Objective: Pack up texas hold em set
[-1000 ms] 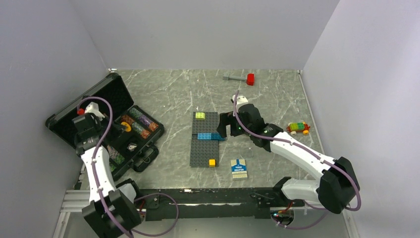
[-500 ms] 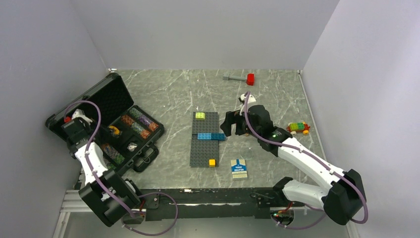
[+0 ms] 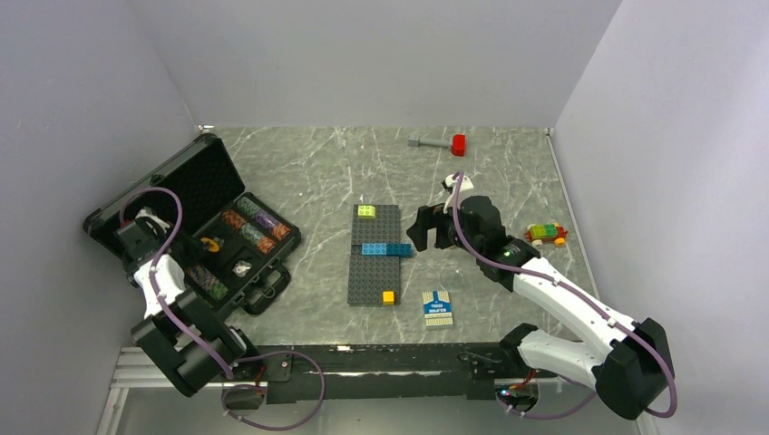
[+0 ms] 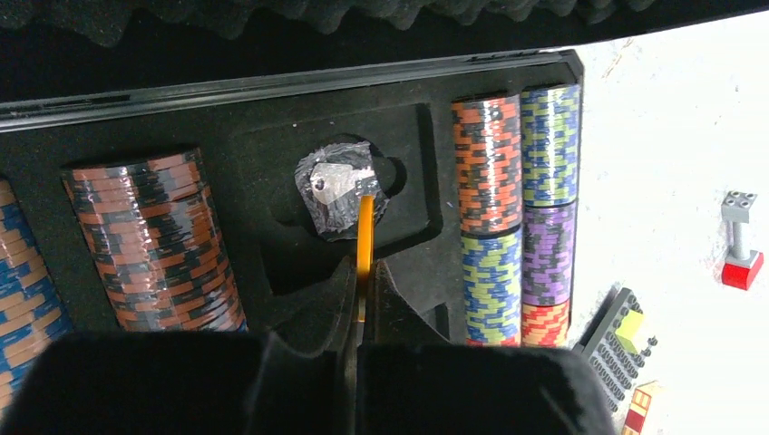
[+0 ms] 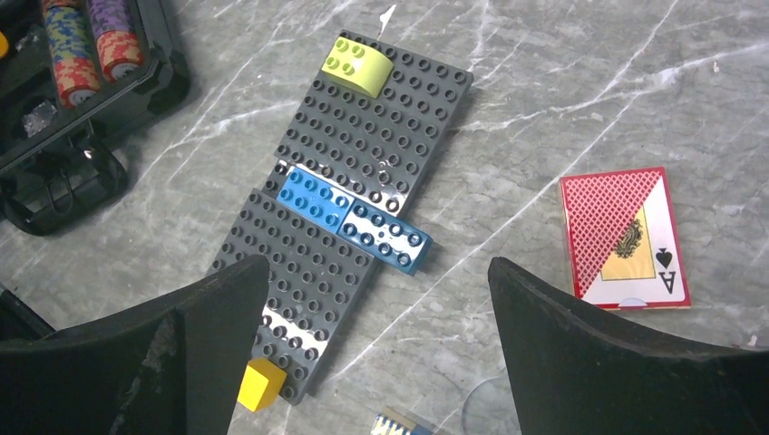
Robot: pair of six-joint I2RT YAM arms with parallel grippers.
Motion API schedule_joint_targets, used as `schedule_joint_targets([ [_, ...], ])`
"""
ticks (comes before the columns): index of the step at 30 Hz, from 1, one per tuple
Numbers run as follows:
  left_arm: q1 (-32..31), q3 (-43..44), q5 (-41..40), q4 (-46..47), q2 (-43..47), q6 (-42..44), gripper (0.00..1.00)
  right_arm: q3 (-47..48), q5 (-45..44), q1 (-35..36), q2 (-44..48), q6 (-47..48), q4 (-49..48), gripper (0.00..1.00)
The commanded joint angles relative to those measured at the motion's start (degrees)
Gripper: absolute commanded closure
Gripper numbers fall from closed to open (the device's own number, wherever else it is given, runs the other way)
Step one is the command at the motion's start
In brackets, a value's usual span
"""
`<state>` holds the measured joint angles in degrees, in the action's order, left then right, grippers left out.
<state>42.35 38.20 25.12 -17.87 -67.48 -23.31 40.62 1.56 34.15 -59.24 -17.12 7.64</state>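
We locate the baseplate [image 3: 370, 272] at table centre in the top view, carrying green, blue and yellow bricks [image 5: 313, 195]. The hammer [image 3: 440, 142] lies at 12 o'clock and a brick car [image 3: 545, 234] at 3 o'clock. The open case [image 3: 195, 177] sits at 9 o'clock, with chip stacks [image 4: 490, 163] in its slots. The blue-white pack [image 3: 438, 308] lies at 5 o'clock of the baseplate.

The red pack [image 5: 626, 240] shows only in the wrist views, at 3 o'clock of the baseplate; we cannot make it out from above. A wrapped item [image 4: 334, 186] in the case's centre recess is hard to identify.

The left gripper [image 4: 365, 304] is clamped on the orange button [image 4: 365, 245], held edge-on over that recess. We cannot tell whether the button's far rim touches the wrapped item. The right gripper [image 5: 381, 362] hangs spread wide just right of the baseplate, holding nothing.
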Motion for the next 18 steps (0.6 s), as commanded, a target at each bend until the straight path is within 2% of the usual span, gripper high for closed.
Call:
schedule_joint_targets([
  [1,0.3,1.1,-0.4,0.6,-2.0,0.9,1.0,-0.1,0.5,-0.2,1.1,0.7,-3.3,0.04],
  [18,0.3,2.0,-0.2,2.4,-6.2,0.2,1.0,-0.5,1.3,-0.4,1.2,0.9,-3.7,0.04],
])
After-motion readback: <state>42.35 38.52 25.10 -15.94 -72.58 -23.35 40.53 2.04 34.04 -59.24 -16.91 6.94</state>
